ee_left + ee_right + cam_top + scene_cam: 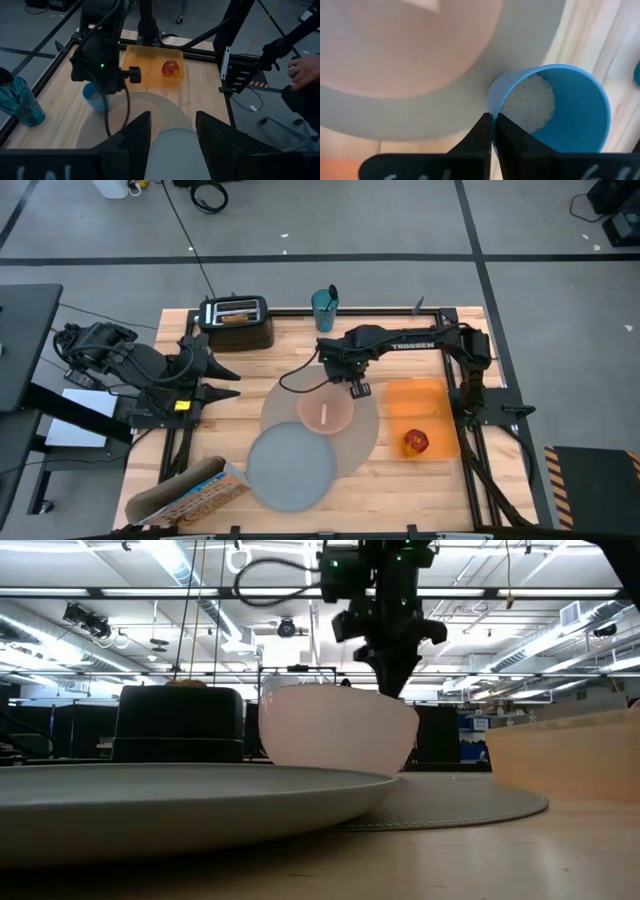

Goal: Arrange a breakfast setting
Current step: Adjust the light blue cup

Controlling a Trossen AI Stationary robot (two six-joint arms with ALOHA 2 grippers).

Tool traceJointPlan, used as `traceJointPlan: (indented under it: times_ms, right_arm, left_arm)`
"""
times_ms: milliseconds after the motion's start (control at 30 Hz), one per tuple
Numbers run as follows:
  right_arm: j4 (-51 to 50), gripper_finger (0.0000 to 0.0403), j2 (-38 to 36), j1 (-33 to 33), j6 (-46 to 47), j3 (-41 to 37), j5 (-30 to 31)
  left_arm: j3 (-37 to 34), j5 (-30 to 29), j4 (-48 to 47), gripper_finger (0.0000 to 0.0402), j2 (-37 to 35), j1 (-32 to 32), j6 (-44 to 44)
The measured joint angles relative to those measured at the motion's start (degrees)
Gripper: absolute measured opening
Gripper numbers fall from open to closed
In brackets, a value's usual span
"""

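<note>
The right gripper (492,131) is pinched on the rim of the small light-blue cup (555,107), its 2 dark fingers pressed together with the cup wall between them. That wrist view looks straight into the cup and shows a pale, grainy filling inside. The cup stands just beside the translucent pink bowl (415,45), on the edge of the large round placemat (520,60).

From above, the right arm reaches in over the far edge of the placemat (365,442), and its gripper (357,389) hides the cup completely. The pink bowl (324,414) sits on the placemat, and the grey plate (290,466) overlaps the placemat's near left edge. The red apple (416,442) lies in the orange tray (425,412) to the right. A black toaster (236,322) with toast (236,318) showing in its slot stands at the far left of the tabletop (230,420), a teal cup (324,308) beside it, and a cereal box (190,492) lies at the near left corner.

The left gripper (222,380) hangs over the left side of the tabletop, fingers spread and holding nothing. Its wrist view alone shows a person's hand (304,71) off to the side.

The low view shows the bowl (338,730) between plate (180,798) and gripper.
</note>
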Motion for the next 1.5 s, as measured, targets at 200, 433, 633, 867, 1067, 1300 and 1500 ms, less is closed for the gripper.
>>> traceJointPlan:
  times_ms: [200, 433, 633, 867, 1067, 1300, 1500]
  right_arm:
    - [0.69, 0.0015, 0.05, -2.7, 2.97, -0.01, 0.18]
    - [0.93, 0.0016, 0.18, -4.86, 5.43, -0.01, 0.95]
    - [1.74, 0.0016, 0.21, -6.41, 8.7, -0.01, -0.49]
    - [2.72, 0.0033, 0.21, -6.37, 10.13, -0.01, -0.86]
    - [3.54, 0.0058, 0.21, -6.39, 10.81, -0.01, -0.16]
    - [3.06, 0.0078, 0.21, -6.4, 10.82, -0.01, 1.0]
    - [2.19, 0.0081, 0.07, -6.36, 10.99, -0.01, 4.1]
  left_arm:
    - [0.0, 0.12, 0.08, 0.0164, 0.0, 0.0, -0.36]
    - [0.0, 0.15, 0.15, 0.0164, 0.0, 0.0, -0.73]
    - [0.0, 0.15, 0.17, 0.0164, 0.0, 0.0, -0.78]
    - [0.0, 0.14, 0.17, 0.0164, 0.0, 0.01, -0.7]
    - [0.0, 0.13, 0.17, 0.0164, 0.0, 0.01, -1.61]
    - [0.0, 0.93, 0.17, 0.0164, 0.0, 0.02, -1.87]
    - [0.0, 1.0, 0.17, 0.0164, 0.0, 0.02, -1.89]
